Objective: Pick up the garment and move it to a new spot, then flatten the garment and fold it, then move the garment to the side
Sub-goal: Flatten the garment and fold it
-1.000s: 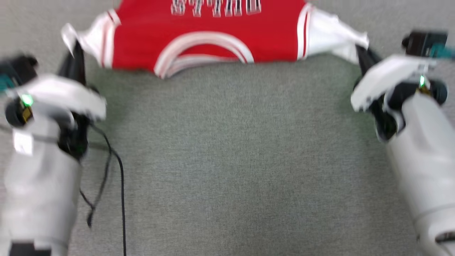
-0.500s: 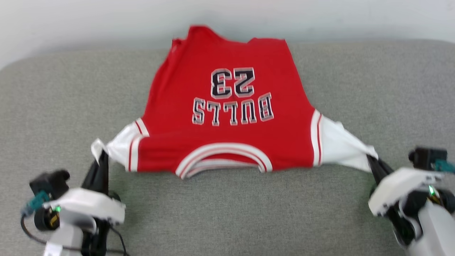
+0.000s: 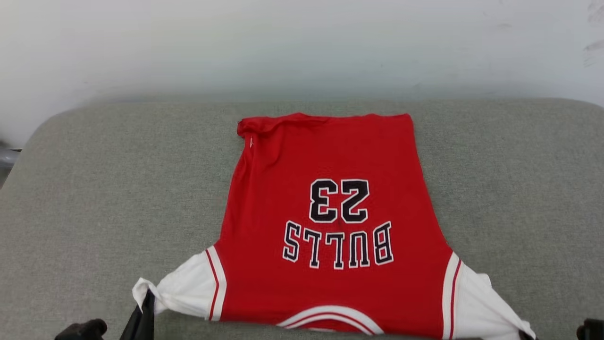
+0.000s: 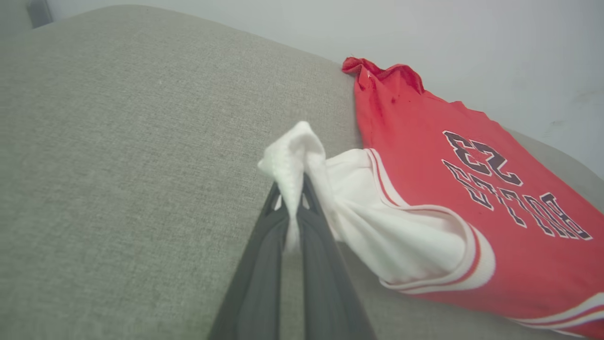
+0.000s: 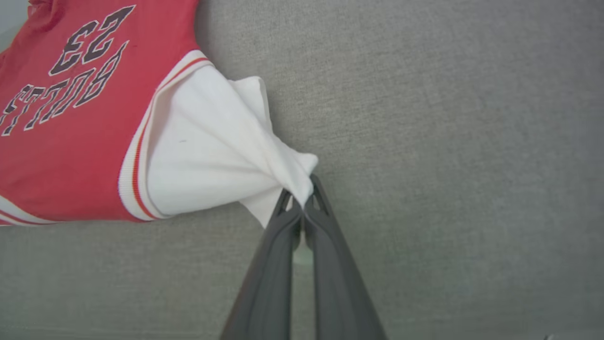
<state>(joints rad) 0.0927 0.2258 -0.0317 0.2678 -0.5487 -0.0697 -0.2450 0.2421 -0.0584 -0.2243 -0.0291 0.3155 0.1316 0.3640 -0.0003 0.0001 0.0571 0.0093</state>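
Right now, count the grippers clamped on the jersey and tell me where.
2. The left gripper pinches the white left corner of the garment; the right gripper pinches its white right corner.

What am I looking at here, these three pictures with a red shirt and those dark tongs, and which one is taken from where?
This is a two-armed robot seen through its own cameras. One picture comes from its head, looking down at a grey padded surface against a pale wall. A red jersey lies spread out there, its number 23 upside down to the camera. The other two pictures come from cameras on the wrists, each looking along that arm's two dark fingers. The left gripper is shut on a white corner of the jersey, and the right gripper is shut on the white corner on the opposite side. So the robot holds the jersey by both near corners.
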